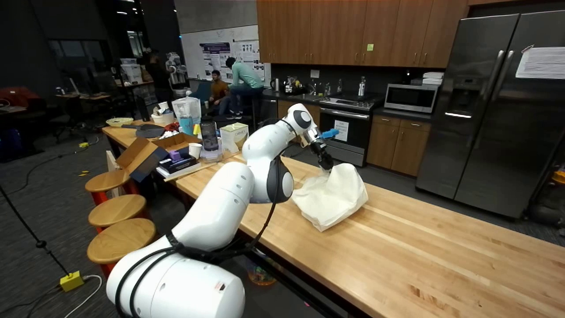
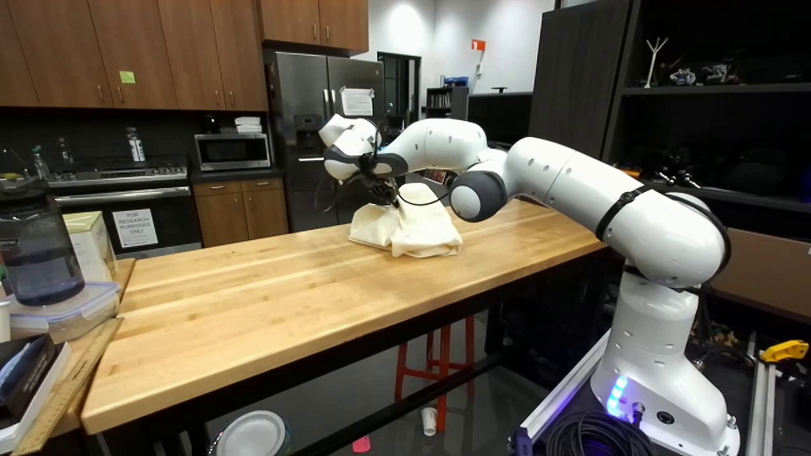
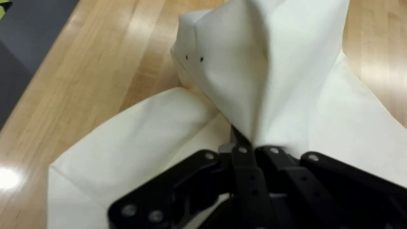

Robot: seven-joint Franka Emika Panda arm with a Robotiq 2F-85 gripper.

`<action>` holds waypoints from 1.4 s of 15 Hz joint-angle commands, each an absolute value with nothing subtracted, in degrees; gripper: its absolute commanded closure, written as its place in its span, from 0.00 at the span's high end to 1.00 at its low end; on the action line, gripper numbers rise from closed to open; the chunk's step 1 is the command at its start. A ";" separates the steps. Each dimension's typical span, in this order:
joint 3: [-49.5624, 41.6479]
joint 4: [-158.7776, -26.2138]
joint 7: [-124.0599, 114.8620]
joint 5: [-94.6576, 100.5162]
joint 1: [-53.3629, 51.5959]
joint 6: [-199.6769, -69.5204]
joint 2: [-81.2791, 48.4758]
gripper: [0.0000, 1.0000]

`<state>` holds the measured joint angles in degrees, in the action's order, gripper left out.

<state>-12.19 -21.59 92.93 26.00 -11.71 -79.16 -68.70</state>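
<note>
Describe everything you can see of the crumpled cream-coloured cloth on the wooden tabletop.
The crumpled cream-coloured cloth looks like soft, plain, matte fabric. It shows crease or seam lines and, in the wrist view, two small dark dots near the edge of its raised part. It rests on the pale wooden tabletop, one part standing up in a tall fold, the rest spread lower. The black two-fingered gripper is shut on a pinched fold of it. Bag or flat sheet, I cannot tell.

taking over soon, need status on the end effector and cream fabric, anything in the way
End effector shut, pinching cream fabric. Fabric crumpled on wooden tabletop, part standing up. Black cable hanging nearby, possible snag.
</note>
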 commanded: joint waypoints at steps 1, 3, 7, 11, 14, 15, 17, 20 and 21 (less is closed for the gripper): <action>-10.87 -21.11 88.11 22.14 -8.98 -75.25 -68.88 0.01; -10.56 -23.40 86.10 21.28 -9.58 -75.88 -67.77 0.01; -10.62 -23.65 84.99 22.50 -14.72 -76.94 -67.87 0.01; -11.75 -24.85 87.56 25.31 -22.55 -77.14 -68.19 0.01; -12.34 -20.92 90.83 29.91 -27.24 -75.34 -71.54 0.01; -12.63 -21.11 92.09 31.44 -28.83 -75.31 -71.63 0.01; -13.50 -20.71 95.15 34.63 -31.64 -76.07 -72.11 0.01; -14.03 -20.00 99.87 38.88 -34.58 -77.90 -72.18 0.01; -13.56 -19.78 101.57 39.36 -35.10 -78.50 -71.85 0.01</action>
<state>-12.59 -22.63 96.36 37.14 -33.78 -77.21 -71.27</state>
